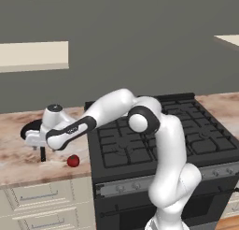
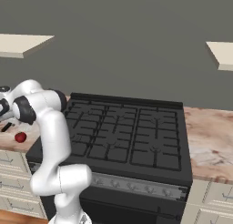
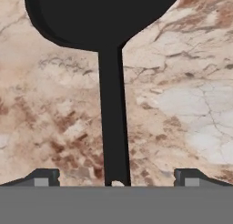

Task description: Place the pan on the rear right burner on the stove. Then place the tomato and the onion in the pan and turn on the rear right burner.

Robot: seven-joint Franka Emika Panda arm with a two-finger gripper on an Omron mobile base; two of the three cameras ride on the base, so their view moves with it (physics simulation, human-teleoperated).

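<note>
Pan [image 3: 98, 18] flat on marbled table [image 3: 182, 109], left of stove [image 1: 158, 135], handle running straight toward the camera in hand view. Claw [image 3: 116, 177] wide open, tips either side of the handle's near end, well clear of it, holding nothing. Handle centred between the tips; contact with table cannot be told. Round black pan body at the far end of the handle, partly cut off by the top edge in hand view.

From left base view: tomato [image 1: 73, 161] nearest the table's front edge, just left of stove, close beside the pan handle's end. Arm stretched left from stove front, hand low over the handle. Pan body behind the hand, mostly hidden, dark rim peeking out on the far left side.

From right base view: tomato [image 2: 20, 137] on table left of stove, arm elbow in front. Black grates of stove bare, grey knob strip along the front. Rear right burner [image 2: 159, 116] at stove's far right corner, nothing on it.
</note>
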